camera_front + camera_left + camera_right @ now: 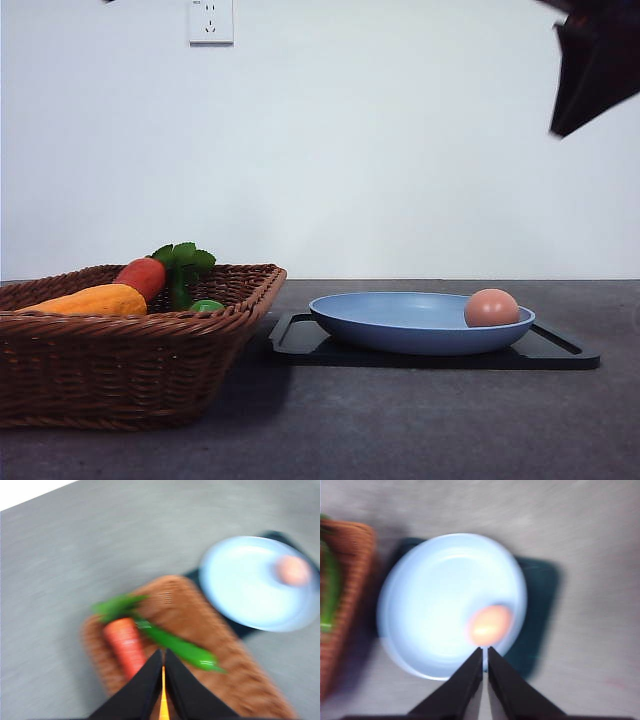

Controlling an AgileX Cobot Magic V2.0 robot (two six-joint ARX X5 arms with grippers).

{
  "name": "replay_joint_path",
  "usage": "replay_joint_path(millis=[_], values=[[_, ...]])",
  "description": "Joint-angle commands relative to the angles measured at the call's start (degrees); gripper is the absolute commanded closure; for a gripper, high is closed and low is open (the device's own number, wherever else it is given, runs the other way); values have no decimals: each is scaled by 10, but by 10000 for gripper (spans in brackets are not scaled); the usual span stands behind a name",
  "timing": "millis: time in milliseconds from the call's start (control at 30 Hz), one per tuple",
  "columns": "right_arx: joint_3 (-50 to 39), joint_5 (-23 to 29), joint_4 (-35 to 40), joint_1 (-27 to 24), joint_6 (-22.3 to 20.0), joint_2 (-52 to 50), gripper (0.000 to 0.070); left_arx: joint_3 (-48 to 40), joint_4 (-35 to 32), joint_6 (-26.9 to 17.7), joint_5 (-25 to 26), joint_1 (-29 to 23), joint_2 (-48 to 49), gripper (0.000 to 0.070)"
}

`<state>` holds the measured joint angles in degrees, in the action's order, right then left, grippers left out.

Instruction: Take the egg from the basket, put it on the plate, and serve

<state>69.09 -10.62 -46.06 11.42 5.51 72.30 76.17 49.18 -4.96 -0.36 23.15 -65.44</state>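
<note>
The brownish-pink egg (491, 308) lies in the light-blue plate (400, 322), near its right rim; the blurred right wrist view shows the egg (490, 625) and the plate (430, 600) from above. The wicker basket (110, 365) stands at the left of the table, and the left wrist view looks down on the basket (200, 625). My right gripper (485, 652) hangs high above the plate, fingers together and holding nothing; a dark part of that arm (592, 70) shows at the top right. My left gripper (163, 655) is shut and empty above the basket.
A flat black tray (555, 352) with handles lies under the plate. In the basket are an orange-red carrot (143, 276) with green leaves, a yellow-orange vegetable (90, 300) and a small green item (206, 305). A white wall stands behind the dark table.
</note>
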Motion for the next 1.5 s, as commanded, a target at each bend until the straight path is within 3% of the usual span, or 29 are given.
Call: replay_joint_path(millis=[0,133,267,400,733,867,1333,1467], values=[[-5,65,3,22,-15,-13,700,-13,-17,0,-4,-22,5,700],[-39,173,39,74,-15,-67,700,-96,-92,16,-3,-65,50,700],[-107,228,121,117,-14,-122,700,-201,-186,42,-2,-77,127,700],[-203,259,231,149,-14,-177,700,-292,-246,62,1,-76,201,700],[-416,276,496,195,17,-253,700,-439,-296,111,3,-76,386,700],[-425,276,501,195,28,-252,700,-441,-265,126,3,-76,405,700],[-425,276,503,195,28,-252,700,-441,-266,126,3,-76,404,700],[-425,276,503,195,28,-252,700,-442,-259,121,1,-74,442,700]])
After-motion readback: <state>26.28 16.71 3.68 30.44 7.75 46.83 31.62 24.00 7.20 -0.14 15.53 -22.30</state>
